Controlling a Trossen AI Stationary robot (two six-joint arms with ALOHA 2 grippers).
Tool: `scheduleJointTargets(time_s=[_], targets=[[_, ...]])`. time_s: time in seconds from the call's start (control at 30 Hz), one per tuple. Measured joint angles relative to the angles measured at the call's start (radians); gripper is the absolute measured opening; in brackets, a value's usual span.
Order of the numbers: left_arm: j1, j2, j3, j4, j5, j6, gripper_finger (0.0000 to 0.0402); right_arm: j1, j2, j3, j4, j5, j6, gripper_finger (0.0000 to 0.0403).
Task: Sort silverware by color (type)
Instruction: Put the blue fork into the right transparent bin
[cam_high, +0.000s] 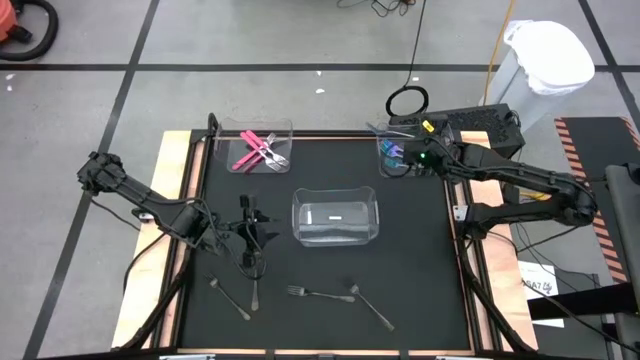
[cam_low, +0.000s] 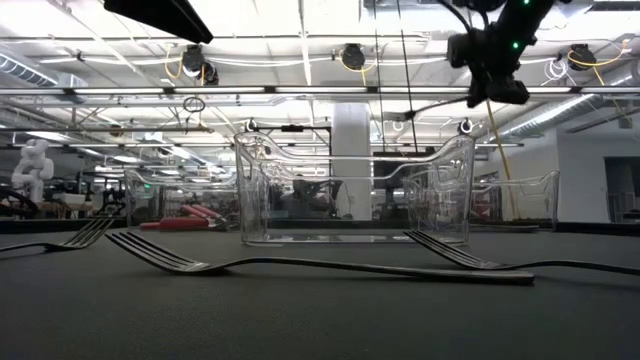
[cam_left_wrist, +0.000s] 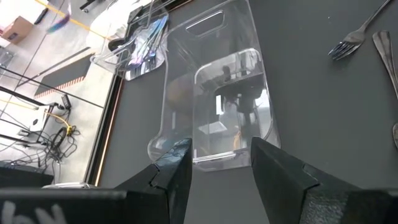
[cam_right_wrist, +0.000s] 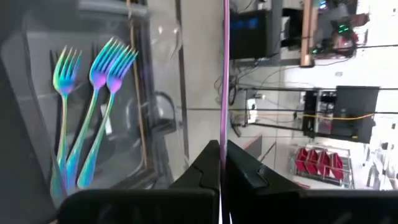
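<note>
**Ana:** Right gripper (cam_right_wrist: 222, 155) first: its fingers are pressed together on a thin iridescent piece (cam_right_wrist: 224, 74), seen edge-on, so I can't tell whether it is a fork or a spoon. It hangs over the right bin (cam_high: 381, 160) at the far edge of the table (cam_high: 420, 280).

**Ben:** And what's in that bin?

**Ana:** Three iridescent forks (cam_right_wrist: 102, 68), lying side by side. So I'd judge the step in hand is dropping this piece in with its own colour.

**Ben:** What does that call for?

**Ana:** Keeping the piece above the bin's opening, not its rim, then spreading the fingers. Its lower end is out of sight, so how high it hangs I can't say.

**Ben:** Left gripper?

**Ana:** Left gripper (cam_left_wrist: 221, 155) is spread, with nothing between its fingers. It hovers well above the table's left side and faces the middle bin (cam_high: 297, 215), which looks empty.

**Ben:** So where does the rest of the silverware stand?

**Ana:** Pink pieces (cam_high: 258, 150) are in the far-left bin (cam_high: 285, 128). Four grey pieces (cam_high: 310, 293) lie loose on the near part of the table, two on the left gripper's side and two nearer the middle.

**Ben:** Those go in the middle bin, presumably.

**Ana:** That's my guess. The left arm would need to drop onto a flat handle and pinch it off the mat, which looks fiddly with pieces this thin.
</note>
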Motion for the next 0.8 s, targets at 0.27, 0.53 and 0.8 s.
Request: scheduleJointTargets(time_s=[0.27,0.53,0.8], targets=[[0.0,0.0,0.0,0.015,0.001,-0.001,0.0164,-0.121,0.0,-0.09,0.004,-0.09,-0.025,0.0],[0.0,0.0,0.0,0.029,0.002,0.0,0.0164,-0.203,0.0,-0.158,0.039,-0.09,-0.113,0.0001],[0.0,0.0,0.0,0.028,0.003,0.0,0.0164,-0.235,0.002,-0.185,0.079,-0.114,-0.182,0.0003]])
